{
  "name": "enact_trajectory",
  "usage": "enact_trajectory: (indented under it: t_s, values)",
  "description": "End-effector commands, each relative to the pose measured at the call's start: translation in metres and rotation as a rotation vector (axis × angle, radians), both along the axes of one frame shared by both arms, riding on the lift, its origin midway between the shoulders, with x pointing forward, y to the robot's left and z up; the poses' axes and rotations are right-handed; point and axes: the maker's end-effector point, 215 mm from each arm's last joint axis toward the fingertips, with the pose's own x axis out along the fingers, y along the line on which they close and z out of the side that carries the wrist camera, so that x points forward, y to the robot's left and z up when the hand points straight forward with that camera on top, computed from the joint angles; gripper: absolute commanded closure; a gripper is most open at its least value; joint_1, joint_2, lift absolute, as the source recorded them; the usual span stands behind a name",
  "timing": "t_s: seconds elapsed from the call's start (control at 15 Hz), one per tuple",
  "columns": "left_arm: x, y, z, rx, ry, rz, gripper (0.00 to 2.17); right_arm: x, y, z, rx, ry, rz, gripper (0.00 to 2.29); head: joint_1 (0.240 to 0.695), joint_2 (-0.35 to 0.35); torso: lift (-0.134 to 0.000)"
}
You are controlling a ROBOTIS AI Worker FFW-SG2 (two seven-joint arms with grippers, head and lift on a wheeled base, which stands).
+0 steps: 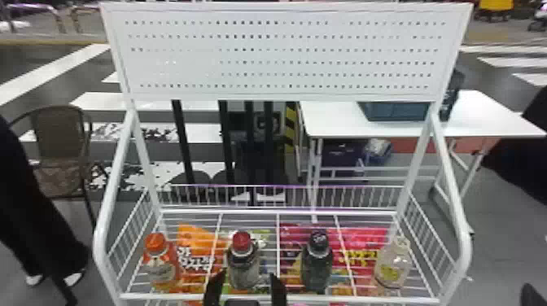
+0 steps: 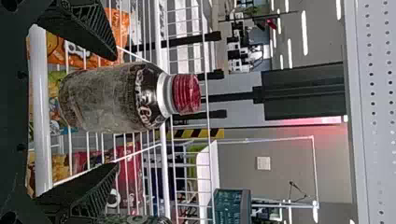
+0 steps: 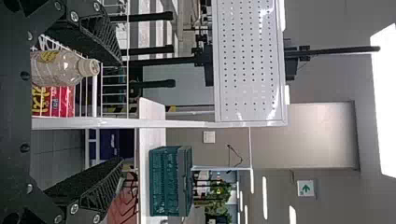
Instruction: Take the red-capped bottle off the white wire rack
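Observation:
The left gripper is at the rack's front edge in the head view, its two fingers apart on either side of the red-capped bottle. That bottle stands upright on the white wire rack. In the left wrist view the bottle lies between the spread fingers of the left gripper, with gaps on both sides. The right gripper is open with nothing held, at the rack's right side in the right wrist view.
An orange-capped bottle stands left of the red-capped one; a black-capped bottle and a clear bottle stand to its right. Snack bags lie beneath the wires. A perforated panel rises above the rack.

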Motion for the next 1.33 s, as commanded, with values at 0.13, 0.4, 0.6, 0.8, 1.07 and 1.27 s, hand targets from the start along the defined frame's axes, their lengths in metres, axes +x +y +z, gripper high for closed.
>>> enact_trajectory:
  t_s: [0.13,0.4,0.6,0.8,1.07,1.27]
  values:
    - [0.019,0.011,0.000,-0.013,0.005,0.019,0.08,0.000,0.000,0.000,0.002,0.000,0.000,0.17,0.499,0.000,0.000]
    - [0.042,0.016,0.002,-0.018,0.006,0.026,0.08,-0.001,0.002,-0.001,-0.001,0.002,0.004,0.17,0.499,0.000,0.000]
    - [0.046,0.019,-0.005,-0.025,0.021,0.023,0.40,-0.002,0.000,-0.002,-0.001,0.003,-0.002,0.17,0.499,0.000,0.000]
    - [0.043,0.018,-0.002,-0.037,0.019,0.020,1.06,0.000,-0.001,-0.003,-0.001,0.004,-0.002,0.17,0.499,0.000,0.000]
    - [0.030,0.013,0.019,-0.051,-0.013,0.005,1.06,0.002,0.001,-0.003,-0.004,0.003,0.002,0.17,0.499,0.000,0.000]
    - [0.010,0.009,0.042,0.002,-0.016,0.005,1.06,0.004,0.001,-0.004,-0.004,0.007,0.006,0.17,0.499,0.000,0.000]
